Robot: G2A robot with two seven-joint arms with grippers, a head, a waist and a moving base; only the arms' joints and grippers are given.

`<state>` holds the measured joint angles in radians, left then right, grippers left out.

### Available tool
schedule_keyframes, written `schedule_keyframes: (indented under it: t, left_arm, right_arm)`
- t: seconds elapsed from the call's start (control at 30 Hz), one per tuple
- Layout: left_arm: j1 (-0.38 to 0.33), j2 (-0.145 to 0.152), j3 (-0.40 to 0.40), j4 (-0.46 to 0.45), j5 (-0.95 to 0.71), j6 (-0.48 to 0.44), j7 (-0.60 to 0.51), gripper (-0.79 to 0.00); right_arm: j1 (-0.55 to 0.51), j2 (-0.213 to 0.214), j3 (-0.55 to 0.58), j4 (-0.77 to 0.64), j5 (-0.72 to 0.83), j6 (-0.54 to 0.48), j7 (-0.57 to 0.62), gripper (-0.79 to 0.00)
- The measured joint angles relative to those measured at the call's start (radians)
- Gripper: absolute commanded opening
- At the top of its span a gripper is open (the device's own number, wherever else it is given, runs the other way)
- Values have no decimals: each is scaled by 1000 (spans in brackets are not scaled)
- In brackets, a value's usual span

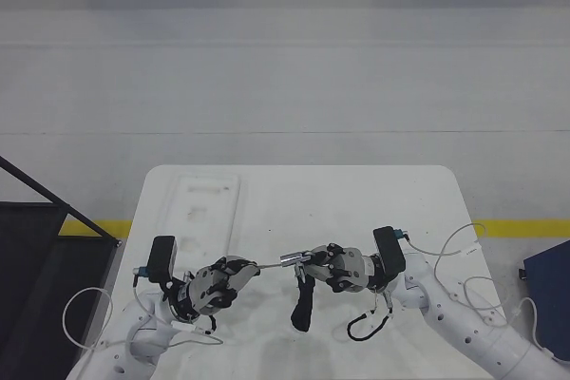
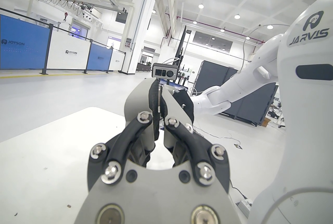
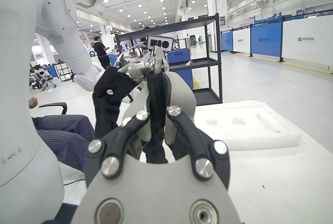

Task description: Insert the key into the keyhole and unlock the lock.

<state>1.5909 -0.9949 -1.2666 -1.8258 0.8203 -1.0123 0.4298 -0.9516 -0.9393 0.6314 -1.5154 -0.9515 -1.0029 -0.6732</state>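
Note:
Above the table's near middle, my two grippers face each other. My left gripper (image 1: 247, 270) (image 2: 159, 102) is shut on a thin metal key (image 1: 266, 263) (image 2: 159, 98), pinched edge-on between black fabric-covered pads. The key's tip points at a small silver lock (image 1: 293, 256) (image 3: 135, 69); I cannot tell whether it touches it. My right gripper (image 1: 311, 258) (image 3: 157, 71) is shut on the lock at its shackle end (image 3: 155, 64), with the body sticking out toward the left gripper. A loose black fabric flap (image 1: 301, 306) (image 3: 109, 95) hangs by the right gripper.
A white foam tray (image 1: 205, 204) (image 3: 256, 128) with shallow recesses lies at the table's far left. A black cable loop (image 1: 366, 329) hangs under the right wrist. White table surface (image 1: 361, 209) lies beyond the grippers.

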Motion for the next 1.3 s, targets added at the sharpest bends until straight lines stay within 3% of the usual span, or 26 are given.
schedule_keyframes:
  t: [1.3]
  left_arm:
    - [-5,-6,8,1,-5,0,-9,-785]
  right_arm:
    - [0,0,0,0,0,0,0,-785]
